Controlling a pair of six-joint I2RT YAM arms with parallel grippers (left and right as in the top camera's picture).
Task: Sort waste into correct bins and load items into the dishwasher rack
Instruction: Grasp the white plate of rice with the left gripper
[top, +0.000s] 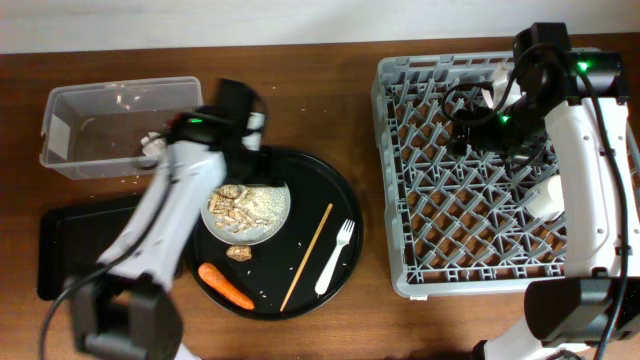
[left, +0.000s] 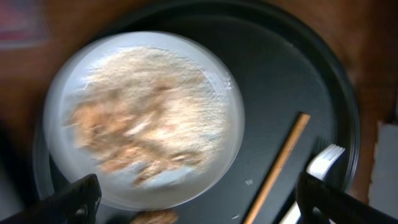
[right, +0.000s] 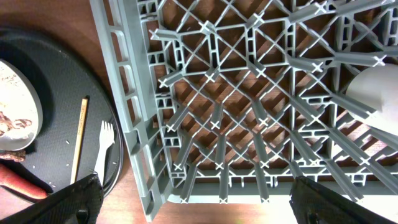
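Overhead view: our left gripper (left: 199, 202) hangs spread wide above the plate (top: 284, 208) of scraps (top: 238, 205) on the round tray (top: 322, 190), while our right gripper (right: 193, 199), likewise spread, hovers over the rack (top: 390, 180).

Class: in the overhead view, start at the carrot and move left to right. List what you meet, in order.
carrot → wooden chopstick → white fork → grey dishwasher rack

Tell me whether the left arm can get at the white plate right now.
Probably yes: the left gripper hangs open right above the white plate, with nothing between; only food scraps lie on it.
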